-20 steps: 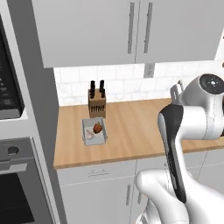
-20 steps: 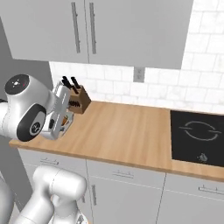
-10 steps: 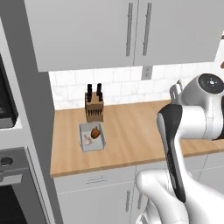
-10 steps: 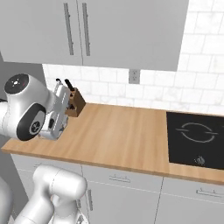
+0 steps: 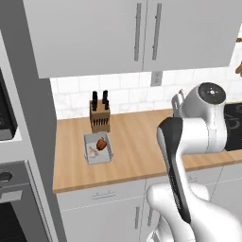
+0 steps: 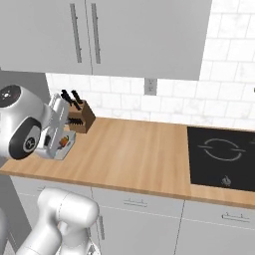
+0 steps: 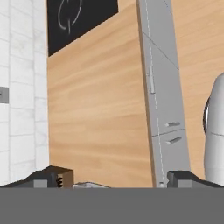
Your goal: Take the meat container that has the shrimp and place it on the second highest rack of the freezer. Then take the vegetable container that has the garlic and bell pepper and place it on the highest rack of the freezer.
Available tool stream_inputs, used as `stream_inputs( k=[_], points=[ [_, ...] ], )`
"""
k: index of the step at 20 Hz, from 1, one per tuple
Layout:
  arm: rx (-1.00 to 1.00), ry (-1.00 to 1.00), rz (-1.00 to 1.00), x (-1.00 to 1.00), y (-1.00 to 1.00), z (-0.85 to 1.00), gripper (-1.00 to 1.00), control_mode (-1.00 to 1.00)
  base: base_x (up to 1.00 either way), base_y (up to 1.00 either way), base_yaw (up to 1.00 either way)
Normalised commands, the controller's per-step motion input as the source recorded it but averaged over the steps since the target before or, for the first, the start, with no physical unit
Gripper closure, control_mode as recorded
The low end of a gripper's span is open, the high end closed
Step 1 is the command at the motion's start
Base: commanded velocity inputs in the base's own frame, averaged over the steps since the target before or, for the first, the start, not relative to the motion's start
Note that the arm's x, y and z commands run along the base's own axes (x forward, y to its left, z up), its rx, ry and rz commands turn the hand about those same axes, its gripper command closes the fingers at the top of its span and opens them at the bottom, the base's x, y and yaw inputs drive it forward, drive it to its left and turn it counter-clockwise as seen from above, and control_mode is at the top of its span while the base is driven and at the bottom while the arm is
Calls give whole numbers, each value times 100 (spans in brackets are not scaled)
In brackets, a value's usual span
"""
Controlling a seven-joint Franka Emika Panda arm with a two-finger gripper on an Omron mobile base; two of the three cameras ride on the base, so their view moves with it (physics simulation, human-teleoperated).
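Your gripper point(image 7: 112, 183) fingers stand wide over smooth wood-grain counter point(image 5: 137, 146); views slid right, grey tray point(image 5: 98, 149) with glossy pepper point(image 5: 101, 143) now further left.

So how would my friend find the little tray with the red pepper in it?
Look at the long wooden counter under the white wall cupboards. Near its left end stands a wooden knife block with dark handles sticking up. Right in front of the block lies the shallow pale grey tray, holding a small red bell pepper beside a pale lump.
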Motion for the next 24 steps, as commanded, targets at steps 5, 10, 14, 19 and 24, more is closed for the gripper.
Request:
stream_inputs(
  k=[5, 10, 14, 19, 24],
  points=[
    [0, 1, 0, 41, 88, -25, -100, -100, 0, 0, 0],
    [2, 14, 0, 42, 59, -20, -100, -100, 0, 0, 0],
    [1, 23, 0, 31, 41, -34, -100, -100, 0, 0, 0],
    [4, 14, 0, 21, 19, -54, -100, -100, 0, 0, 0],
    [2, 2, 0, 2, 34, -61, -100, -100, 0, 0, 0]
  ],
)
